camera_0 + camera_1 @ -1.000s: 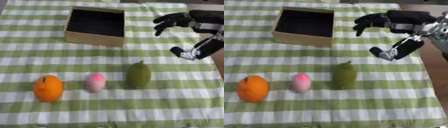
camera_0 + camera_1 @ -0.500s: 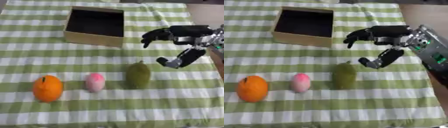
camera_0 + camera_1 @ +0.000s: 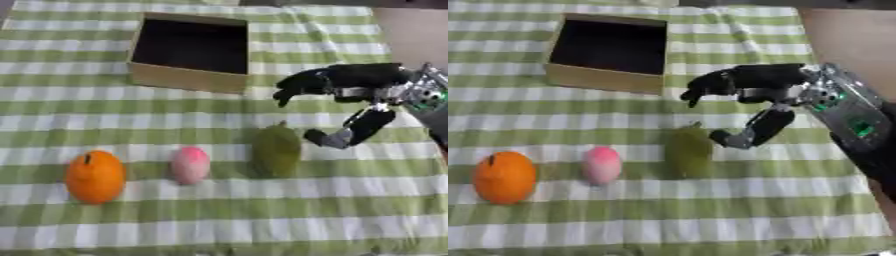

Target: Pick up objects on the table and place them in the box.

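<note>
While we looked down on the table [image 3: 219,215], covered in its green-and-white checked cloth, our right hand [image 3: 756,95] reached in from the right edge and hung above the cloth just right of the middle. Its fingers [image 3: 710,85] were spread and bent downward toward the left, and its thumb [image 3: 750,131] pointed down and to the left beneath them — an open hand with nothing between fingers and thumb. We could see the silver and green parts of the wrist behind it, running off toward the right edge.

Three things lay in a row across the near half of the table. A green fruit [image 3: 277,150], dull olive with a small stem at its top, was the rightmost of them, near the middle of the table; the thumb tip was just beside its upper right side, and we could not tell whether the two touched. A pink object [image 3: 190,165], egg-shaped, lay just left of the green fruit and apart from it. An orange [image 3: 95,176] lay farther left, toward the near left corner, well apart from the hand.

A cardboard box [image 3: 185,84] stood toward the far edge, left of centre — open at the top, dark inside, with nothing we could make out in it. The fingertips of our right hand were near its near right corner but apart from it. Our left hand did not show in either view.
</note>
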Controlling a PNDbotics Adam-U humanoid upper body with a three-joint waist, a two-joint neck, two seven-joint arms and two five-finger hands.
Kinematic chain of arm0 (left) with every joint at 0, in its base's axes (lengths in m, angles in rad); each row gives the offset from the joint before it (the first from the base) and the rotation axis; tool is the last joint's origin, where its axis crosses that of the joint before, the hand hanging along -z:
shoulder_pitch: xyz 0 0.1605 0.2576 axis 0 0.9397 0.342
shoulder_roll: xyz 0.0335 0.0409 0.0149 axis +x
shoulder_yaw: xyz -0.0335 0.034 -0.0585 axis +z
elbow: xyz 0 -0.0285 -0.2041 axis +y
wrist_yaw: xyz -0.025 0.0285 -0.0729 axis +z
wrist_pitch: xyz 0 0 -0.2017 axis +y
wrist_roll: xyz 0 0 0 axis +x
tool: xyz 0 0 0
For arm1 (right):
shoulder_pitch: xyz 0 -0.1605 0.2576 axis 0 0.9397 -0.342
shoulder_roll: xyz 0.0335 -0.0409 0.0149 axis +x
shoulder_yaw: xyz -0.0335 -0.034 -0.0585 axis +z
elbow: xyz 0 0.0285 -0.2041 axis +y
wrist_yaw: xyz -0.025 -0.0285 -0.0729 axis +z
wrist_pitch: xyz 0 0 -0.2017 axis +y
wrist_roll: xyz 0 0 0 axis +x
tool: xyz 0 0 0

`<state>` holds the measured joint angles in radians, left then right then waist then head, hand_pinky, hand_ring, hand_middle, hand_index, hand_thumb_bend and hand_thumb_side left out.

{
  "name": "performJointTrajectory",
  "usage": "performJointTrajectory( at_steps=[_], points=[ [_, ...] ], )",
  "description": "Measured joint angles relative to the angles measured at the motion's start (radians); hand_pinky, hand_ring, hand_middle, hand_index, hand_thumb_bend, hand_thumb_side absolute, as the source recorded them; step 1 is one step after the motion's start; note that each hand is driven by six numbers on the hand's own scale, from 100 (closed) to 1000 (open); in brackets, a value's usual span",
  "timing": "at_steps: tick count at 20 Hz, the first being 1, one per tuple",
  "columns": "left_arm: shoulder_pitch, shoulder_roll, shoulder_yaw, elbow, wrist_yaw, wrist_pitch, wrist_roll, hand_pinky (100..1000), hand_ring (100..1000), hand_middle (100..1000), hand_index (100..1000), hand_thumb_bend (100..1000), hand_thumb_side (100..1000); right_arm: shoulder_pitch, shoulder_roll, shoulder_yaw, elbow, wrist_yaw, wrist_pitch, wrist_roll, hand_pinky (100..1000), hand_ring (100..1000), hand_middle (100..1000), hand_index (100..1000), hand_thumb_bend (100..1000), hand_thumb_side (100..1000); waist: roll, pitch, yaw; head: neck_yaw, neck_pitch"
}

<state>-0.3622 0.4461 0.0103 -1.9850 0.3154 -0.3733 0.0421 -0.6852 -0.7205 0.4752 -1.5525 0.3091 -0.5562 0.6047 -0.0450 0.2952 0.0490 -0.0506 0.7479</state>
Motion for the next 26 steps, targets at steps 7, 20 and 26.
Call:
performJointTrajectory(
  at_steps=[7, 20, 26],
  points=[
    [0.0, -0.008, 0.0, 0.0, 0.003, 0.003, -0.003, 723, 778, 741, 856, 100, 605, 0.005, 0.029, 0.029, 0.043, 0.08, -0.019, -0.019, 1000, 1000, 822, 1000, 271, 497, 0.0, 0.0, 0.004, -0.003, 0.0],
    [-0.008, -0.017, -0.005, 0.0, 0.017, 0.01, -0.01, 723, 777, 740, 856, 100, 607, 0.008, 0.069, 0.068, 0.092, 0.169, -0.022, -0.022, 1000, 1000, 799, 1000, 211, 449, -0.004, 0.0, 0.007, -0.004, 0.0],
    [-0.008, -0.017, -0.006, 0.0, 0.017, 0.011, -0.011, 722, 777, 740, 855, 100, 607, 0.014, 0.083, 0.067, 0.096, 0.172, -0.023, -0.023, 1000, 1000, 630, 910, 100, 399, -0.004, 0.0, 0.007, -0.003, 0.0]
  ],
)
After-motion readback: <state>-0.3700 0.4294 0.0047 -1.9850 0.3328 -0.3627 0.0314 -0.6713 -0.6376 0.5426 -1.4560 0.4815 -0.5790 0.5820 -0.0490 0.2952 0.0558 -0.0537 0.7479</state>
